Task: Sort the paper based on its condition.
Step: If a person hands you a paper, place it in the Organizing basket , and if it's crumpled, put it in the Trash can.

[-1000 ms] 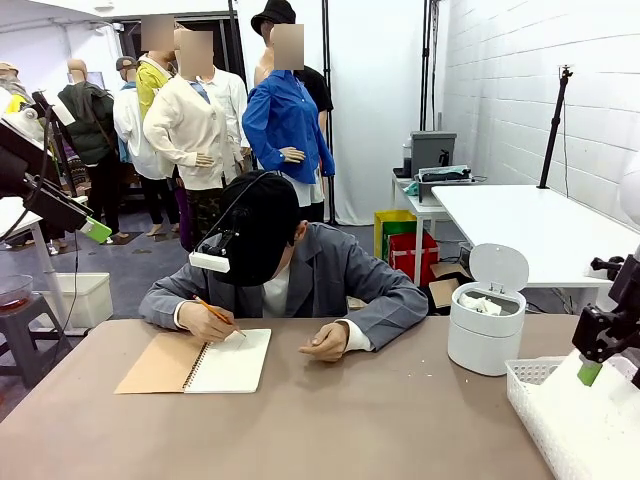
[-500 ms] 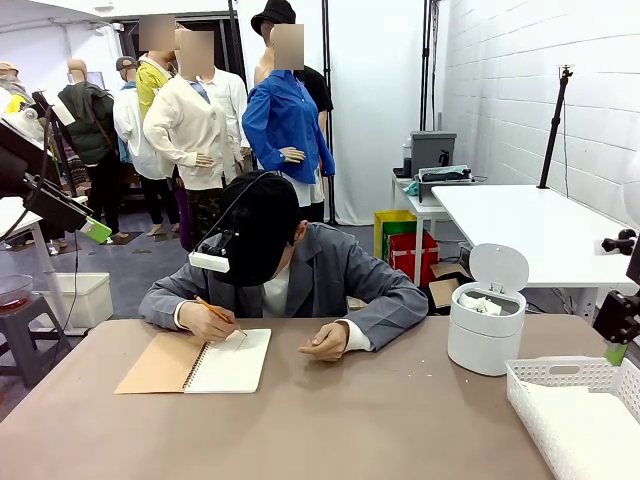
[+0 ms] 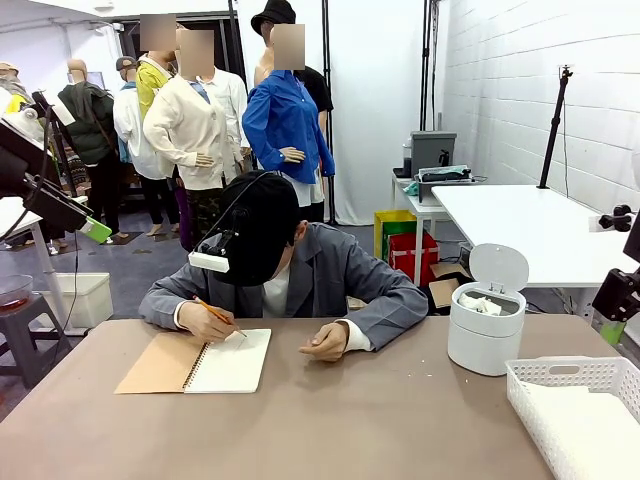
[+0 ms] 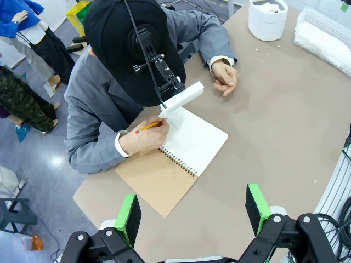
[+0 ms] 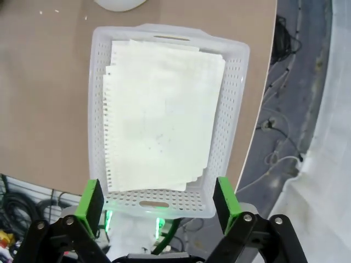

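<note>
Since the flat sheets (image 5: 162, 112) beneath the wide-open, empty right gripper (image 5: 158, 198) look thin, light and floppy, pinching a free edge seems safest; the left gripper (image 4: 193, 211) gapes empty too

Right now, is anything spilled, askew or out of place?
Nothing serious. The flat sheets in the basket are stacked slightly fanned, ragged hole-edges showing, but all inside it. Crumpled paper sits in the open bin; a few white flecks lie on the table nearby. The left tool and right tool are open, empty.

Front camera faces across the table (image 3: 350, 420); both wrist cameras look down, sharing the basket (image 5: 233, 104).
</note>
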Tool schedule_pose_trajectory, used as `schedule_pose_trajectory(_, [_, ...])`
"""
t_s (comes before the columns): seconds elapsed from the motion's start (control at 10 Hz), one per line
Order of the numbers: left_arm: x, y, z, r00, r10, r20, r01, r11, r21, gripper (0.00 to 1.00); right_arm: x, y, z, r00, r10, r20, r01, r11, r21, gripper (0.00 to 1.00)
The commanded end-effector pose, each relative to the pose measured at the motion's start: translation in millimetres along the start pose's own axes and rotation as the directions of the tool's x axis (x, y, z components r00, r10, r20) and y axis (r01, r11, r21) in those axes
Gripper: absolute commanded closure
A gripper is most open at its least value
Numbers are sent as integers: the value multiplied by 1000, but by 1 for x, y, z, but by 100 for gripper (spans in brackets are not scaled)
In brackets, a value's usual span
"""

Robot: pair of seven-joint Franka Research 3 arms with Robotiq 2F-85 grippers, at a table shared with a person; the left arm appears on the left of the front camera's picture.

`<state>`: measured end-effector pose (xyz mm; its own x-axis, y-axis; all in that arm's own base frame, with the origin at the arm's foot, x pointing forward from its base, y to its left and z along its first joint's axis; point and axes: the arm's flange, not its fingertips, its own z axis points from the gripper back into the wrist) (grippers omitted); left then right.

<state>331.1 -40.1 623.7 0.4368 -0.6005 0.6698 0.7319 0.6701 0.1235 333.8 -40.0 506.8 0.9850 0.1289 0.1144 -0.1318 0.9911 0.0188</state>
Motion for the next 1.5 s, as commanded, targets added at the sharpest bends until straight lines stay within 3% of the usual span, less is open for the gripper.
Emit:
schedule_pose_trajectory(0.0, [0,2,0,1000,2,6,-2,1000,2,0,-1,0,-5,1000,-2,-8,2,1000,-25,0])
schedule_pose_trajectory(0.5, [0,2,0,1000,2,6,-2,1000,2,0,-1,0,-2,1000,2,-5,-2,1000,-4,0])
schedule_pose_trajectory(0.8, [0,2,0,1000,2,6,-2,1000,2,0,11,44,20,974,211,77,-215,975,51,0])
schedule_pose_trajectory(1.0, [0,2,0,1000,2,6,-2,1000,2,0,25,77,43,925,350,147,-366,925,99,0])
schedule_pose_trajectory(1.4, [0,2,0,1000,2,6,-2,1000,2,0,60,151,76,782,546,300,-608,774,175,0])
